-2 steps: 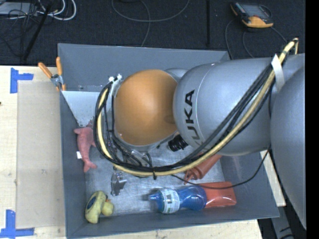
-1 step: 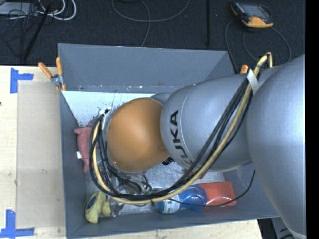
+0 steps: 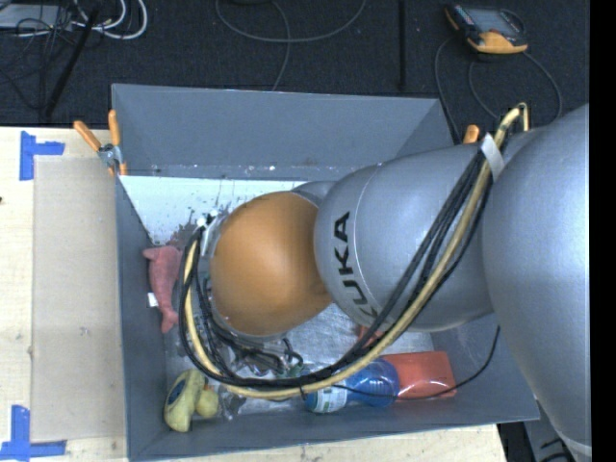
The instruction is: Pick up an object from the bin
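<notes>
Low over the middle of the grey bin (image 3: 279, 133), reaching in from the right on the silver arm (image 3: 404, 248), with the orange cover (image 3: 265, 263) facing up and black and yellow cables (image 3: 197, 349) looped round its left and near sides. Cannot tell how the gripper beneath that cover stands, open or shut. Cannot tell either what lies straight under it.

Just beside the cable loop on the left: a pink soft thing (image 3: 166, 277), long axis running near to far along the left wall. In the near left corner: a yellow-green lumpy thing (image 3: 188, 399), close to the cables, apart from the cover. Along the near wall, to the right of that: a blue bottle (image 3: 358, 388) on its side, long axis left to right, and a red flat thing (image 3: 423, 373) at its right end — touching or not, cannot tell.

Probably at the descent or the grasp itself, to judge by how deep the wrist sits. If meant for the pink thing, a short shift left and a close across its narrow way, left to right; if for the bottle, a shift toward the near wall and a close near to far — across the long axis, not along it.
</notes>
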